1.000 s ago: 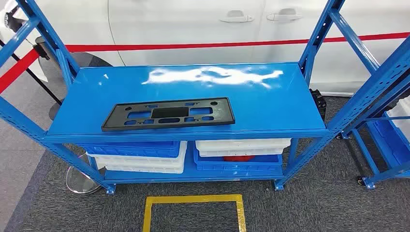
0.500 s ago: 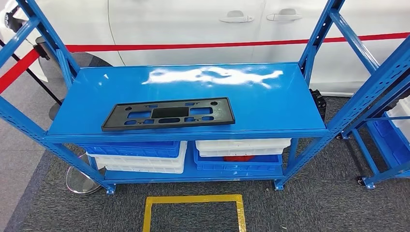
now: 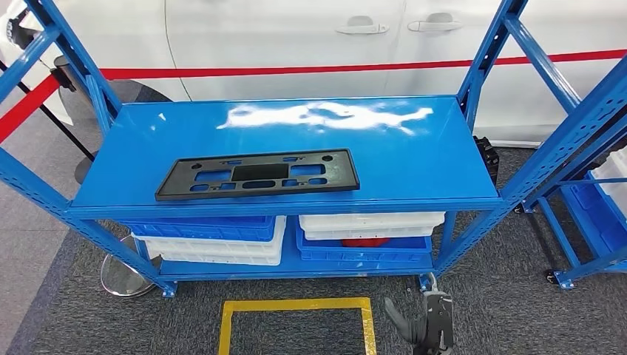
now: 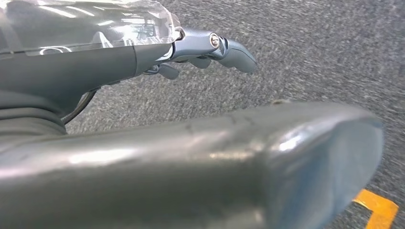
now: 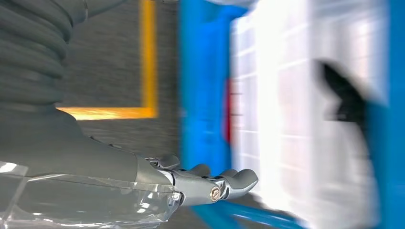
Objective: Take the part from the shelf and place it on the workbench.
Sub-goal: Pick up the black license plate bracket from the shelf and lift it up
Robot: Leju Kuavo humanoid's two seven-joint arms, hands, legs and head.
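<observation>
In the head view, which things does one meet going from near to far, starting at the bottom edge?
Right hand → yellow floor marking → stacked bins under the shelf → black part on the blue shelf top → red barrier tape → white car.

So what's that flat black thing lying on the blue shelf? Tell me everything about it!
The black part is a long, thin, flat rectangle that looks like matte plastic. It has several cut-out slots and small holes, with a solid patch near its middle. It lies flat on the blue shelf's top deck, close to the front edge and toward the left side, slightly skewed. Only the shelf touches it.
</observation>
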